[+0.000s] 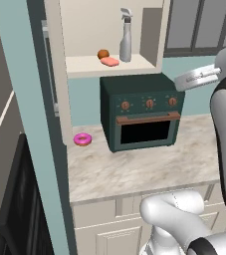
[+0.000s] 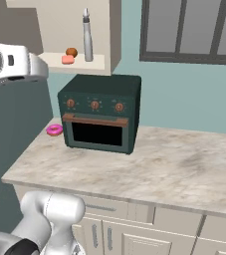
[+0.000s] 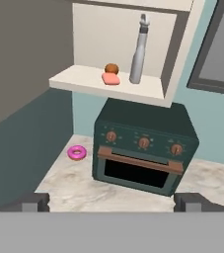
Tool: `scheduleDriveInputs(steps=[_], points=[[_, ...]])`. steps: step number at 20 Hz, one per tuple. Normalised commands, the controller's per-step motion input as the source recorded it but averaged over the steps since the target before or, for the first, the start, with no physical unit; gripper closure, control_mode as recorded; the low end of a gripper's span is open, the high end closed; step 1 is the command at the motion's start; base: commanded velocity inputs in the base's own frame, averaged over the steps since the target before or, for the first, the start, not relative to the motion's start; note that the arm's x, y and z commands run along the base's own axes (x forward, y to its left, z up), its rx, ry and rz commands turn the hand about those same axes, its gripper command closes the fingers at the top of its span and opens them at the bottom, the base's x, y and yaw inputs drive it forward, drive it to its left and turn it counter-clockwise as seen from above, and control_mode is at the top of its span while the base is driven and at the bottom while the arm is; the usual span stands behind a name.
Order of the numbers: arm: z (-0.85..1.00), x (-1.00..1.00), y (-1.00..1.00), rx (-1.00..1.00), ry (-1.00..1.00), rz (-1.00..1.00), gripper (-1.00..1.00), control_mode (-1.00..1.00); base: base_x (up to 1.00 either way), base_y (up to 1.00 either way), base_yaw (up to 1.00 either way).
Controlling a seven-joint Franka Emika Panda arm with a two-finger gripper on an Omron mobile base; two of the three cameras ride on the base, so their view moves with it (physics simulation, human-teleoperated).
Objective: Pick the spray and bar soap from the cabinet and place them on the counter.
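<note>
Two targets untouched on the cabinet shelf, spray upright toward its right end, bar soap just left beside what looks like a small ball: with tool fully open and empty, approach level, straddling the bottle's body below the nozzle.

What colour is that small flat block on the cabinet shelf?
The small flat rounded block is salmon-pink, clearest in the hand view.

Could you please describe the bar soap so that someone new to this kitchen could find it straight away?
Look above the dark-green oven to the open cabinet shelf. The bar soap lies flat there, just in front of an orange-brown ball and left of the tall spray. It is the only flat, salmon-pink block; the pink donut sits down on the counter.
</note>
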Motion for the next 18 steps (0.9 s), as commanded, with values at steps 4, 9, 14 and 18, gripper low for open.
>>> scheduleDriveInputs(steps=[4, 9, 14, 18], points=[[0.16, 0.17, 0.00, 0.00, 0.00, 0.00, -1.00, -1.00, 0.00, 0.00, 0.00], [0.20, 0.13, 0.00, 0.00, -0.02, -0.02, -1.00, -1.00, 0.00, 0.00, 0.00], [0.05, 0.12, 0.00, 0.03, -0.03, -0.04, -1.00, -1.00, 0.00, 0.00, 0.00], [0.00, 0.09, 0.00, 0.00, -0.12, -0.03, -1.00, -1.00, 0.00, 0.00, 0.00]])
